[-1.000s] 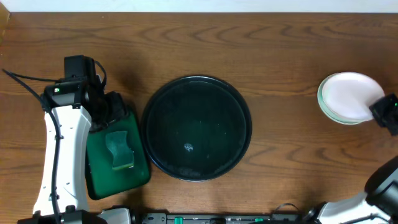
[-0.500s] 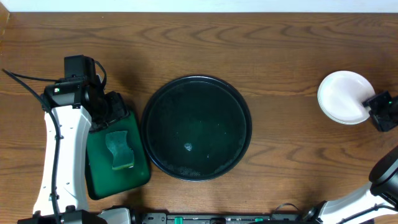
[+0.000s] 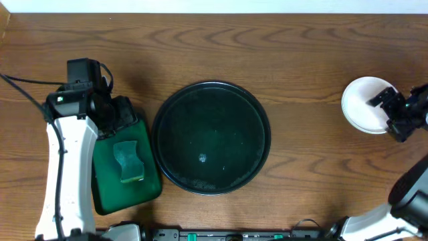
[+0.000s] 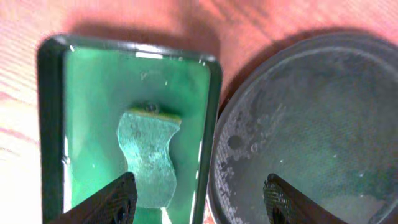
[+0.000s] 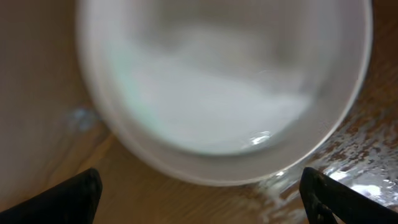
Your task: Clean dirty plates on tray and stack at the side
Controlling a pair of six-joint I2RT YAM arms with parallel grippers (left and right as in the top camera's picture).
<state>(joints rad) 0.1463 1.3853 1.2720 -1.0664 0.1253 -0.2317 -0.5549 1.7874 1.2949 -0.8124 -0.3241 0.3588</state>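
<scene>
Right gripper [image 3: 386, 115] spread wide over plates [image 3: 361, 100], 3 o'clock of tray [image 3: 211, 137]; retreat could clip rim, shift stack. Left gripper [image 4: 199, 190] spread.

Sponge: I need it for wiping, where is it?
Overhead, the sponge lies in the small green tray at far left, beside the round black tray.

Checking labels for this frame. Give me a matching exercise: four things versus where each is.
1 sponge
2 plates
3 tray
4 right gripper

a table centre
b on green tray
c table's right end
d open, over plates' edge

Pairs: 1-b, 2-c, 3-a, 4-d
</scene>
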